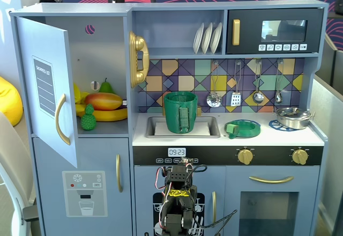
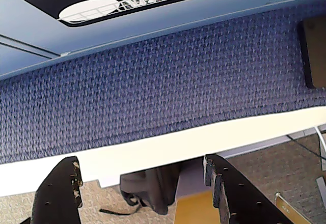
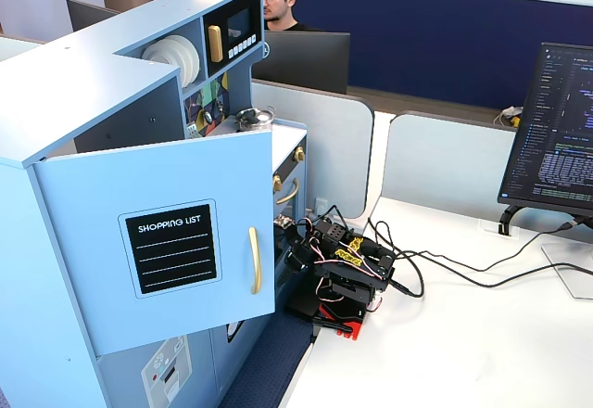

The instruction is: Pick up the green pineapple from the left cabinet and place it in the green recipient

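In a fixed view the left cabinet (image 1: pixel 102 43) stands open, its shopping-list door (image 1: pixel 51 91) swung out to the left; the door also shows in the other fixed view (image 3: pixel 185 241). The green pineapple (image 1: pixel 88 118) stands upright at the front of the shelf, before the mango (image 1: pixel 103 101) and bananas. The green recipient (image 1: pixel 180 111) stands in the sink, handle facing front. My arm (image 1: pixel 179 198) is folded low in front of the kitchen's lower doors, below the pineapple and the recipient. In the wrist view my gripper (image 2: pixel 142 163) is open and empty over blue carpet.
A green pear (image 1: pixel 106 86) sits behind the mango. A gold phone (image 1: pixel 138 59) hangs beside the cabinet. A flat green pan (image 1: pixel 242 128) and a steel pot (image 1: pixel 293 117) sit on the counter. Cables (image 3: pixel 445 274) trail over the white desk; a monitor (image 3: pixel 556 130) stands at the right.
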`<action>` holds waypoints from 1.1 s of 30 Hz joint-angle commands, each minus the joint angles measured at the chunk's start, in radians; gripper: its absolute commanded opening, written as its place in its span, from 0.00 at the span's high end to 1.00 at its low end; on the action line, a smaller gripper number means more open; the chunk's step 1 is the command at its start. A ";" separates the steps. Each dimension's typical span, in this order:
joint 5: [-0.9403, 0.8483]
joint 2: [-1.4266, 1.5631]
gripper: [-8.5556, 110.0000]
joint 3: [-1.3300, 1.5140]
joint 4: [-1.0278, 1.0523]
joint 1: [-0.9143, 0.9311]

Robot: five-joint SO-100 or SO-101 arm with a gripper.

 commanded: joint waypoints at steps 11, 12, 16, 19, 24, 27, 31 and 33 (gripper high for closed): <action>0.002 -0.014 0.93 -0.005 0.184 -0.061; 0.000 -0.014 0.93 -0.005 0.183 -0.080; -0.026 -0.015 0.93 -0.009 -0.008 -0.156; -0.011 -0.025 0.93 -0.040 -0.275 -0.298; -0.025 -0.140 0.93 -0.127 -0.807 -0.552; -0.087 -0.255 0.93 -0.222 -0.988 -0.655; -0.081 -0.345 0.93 -0.371 -1.011 -0.799; -0.100 -0.394 0.92 -0.419 -1.078 -0.848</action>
